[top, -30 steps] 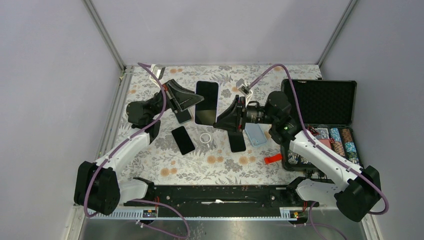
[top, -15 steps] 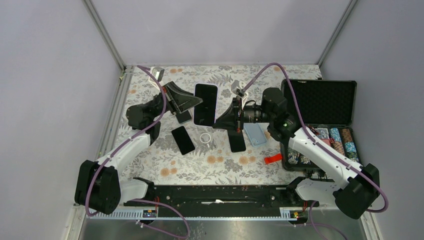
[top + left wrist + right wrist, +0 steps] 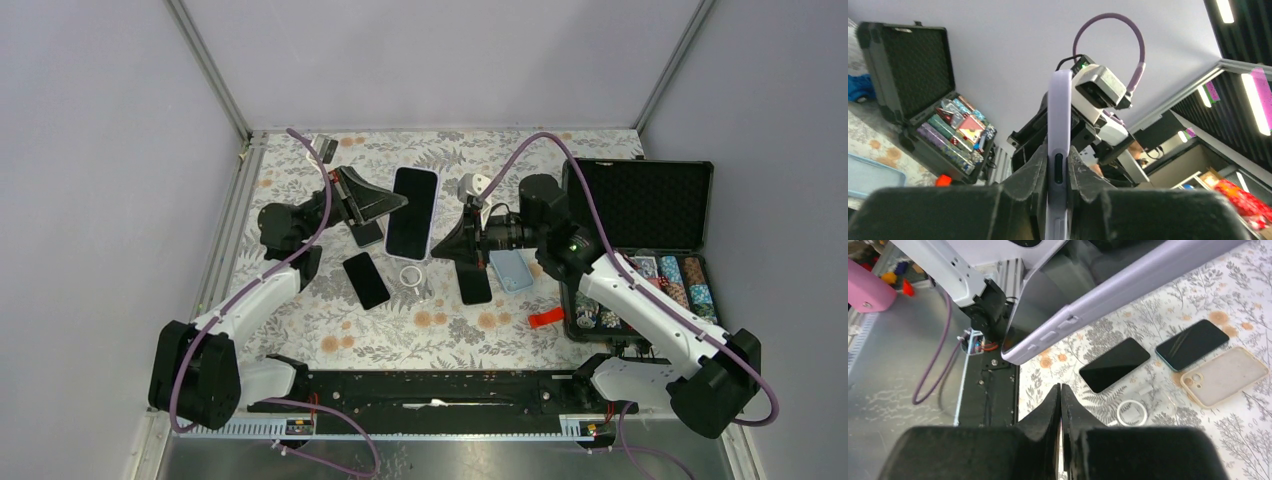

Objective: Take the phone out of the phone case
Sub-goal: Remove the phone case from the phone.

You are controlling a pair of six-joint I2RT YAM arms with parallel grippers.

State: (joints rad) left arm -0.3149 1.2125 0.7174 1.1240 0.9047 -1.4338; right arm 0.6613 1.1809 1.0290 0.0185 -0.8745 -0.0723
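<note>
Phone in lilac case [image 3: 412, 212] | clamped edge-on in left gripper [image 3: 1058, 162] | right gripper [image 3: 1060, 390] pinched shut, empty, just right of it

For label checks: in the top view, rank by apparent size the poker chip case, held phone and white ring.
1. poker chip case
2. held phone, raised nearer the camera, yet clearly second
3. white ring

The floral-patterned surface [image 3: 400, 335] carries a black slab phone [image 3: 366, 280] left of centre. A second black phone [image 3: 474, 284] lies right of it, with a white plastic ring [image 3: 411, 275] between them. A pale blue phone shell [image 3: 512, 268] lies just right of the second phone, a red scrap [image 3: 546, 318] lower right, and an open black foam-lined chip case [image 3: 640, 200] at the right edge.
</note>
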